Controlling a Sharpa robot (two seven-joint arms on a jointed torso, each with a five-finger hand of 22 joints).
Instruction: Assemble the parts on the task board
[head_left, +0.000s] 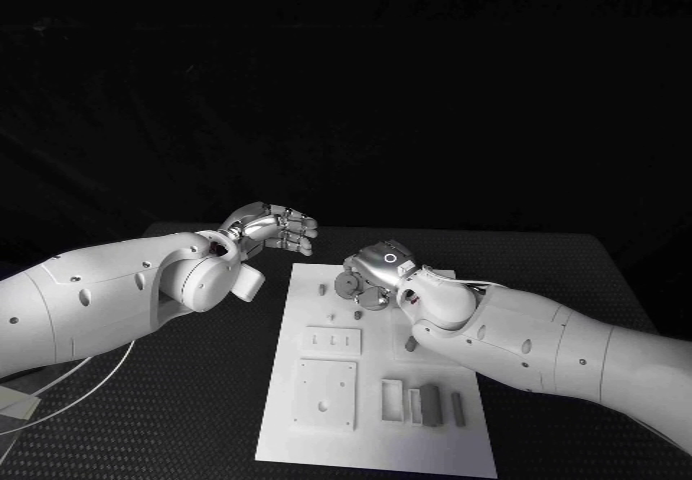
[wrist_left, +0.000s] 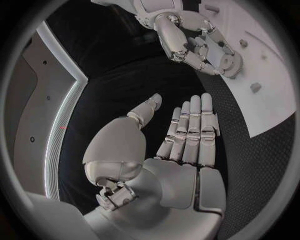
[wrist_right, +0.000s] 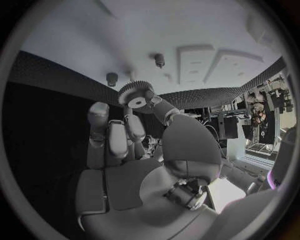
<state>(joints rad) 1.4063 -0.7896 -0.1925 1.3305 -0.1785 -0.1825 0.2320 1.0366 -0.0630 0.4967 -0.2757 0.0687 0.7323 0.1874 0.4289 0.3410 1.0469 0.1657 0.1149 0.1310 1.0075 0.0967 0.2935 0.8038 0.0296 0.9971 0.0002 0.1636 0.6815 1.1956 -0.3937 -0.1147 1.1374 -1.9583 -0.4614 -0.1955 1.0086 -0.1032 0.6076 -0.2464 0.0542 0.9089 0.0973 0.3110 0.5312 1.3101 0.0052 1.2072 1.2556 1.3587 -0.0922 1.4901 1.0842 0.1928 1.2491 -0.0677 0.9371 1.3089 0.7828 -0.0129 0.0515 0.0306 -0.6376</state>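
The white task board (head_left: 378, 440) lies in the middle of the black table. My right hand (head_left: 384, 270) hovers over its far end and pinches a small toothed gear (head_left: 351, 286) between thumb and finger. The right wrist view has the gear (wrist_right: 135, 95) at my fingertips, above the board (wrist_right: 94, 30), near two short pegs (wrist_right: 159, 60) (wrist_right: 112, 78). My left hand (head_left: 274, 228) hangs over the table just left of the board's far corner, fingers stretched and holding nothing. In the left wrist view, beyond my left hand (wrist_left: 187, 135), the right hand (wrist_left: 187, 40) holds the gear (wrist_left: 231, 62).
On the board stand short pegs (head_left: 322, 290) (head_left: 359, 316) and a dark peg (head_left: 410, 343). Two flat white plates (head_left: 332, 342) (head_left: 326, 393) lie left of centre, and several upright blocks (head_left: 430, 405) stand at the near right. A white cable (head_left: 87, 385) runs over the table's left.
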